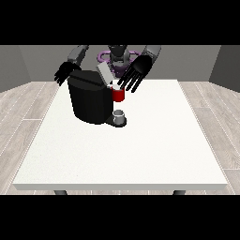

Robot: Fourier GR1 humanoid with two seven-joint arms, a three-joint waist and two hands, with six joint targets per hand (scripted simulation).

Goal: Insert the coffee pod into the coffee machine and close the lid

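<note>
Black coffee machine (lid raised) between two open hands.

No readable text, labels, brands or numbers on the coffee machine, the cup or the table.

machine black | lid grey, by right-side hand | red part below that hand | cup grey | hands black | table white | floor grey wood planks
</note>
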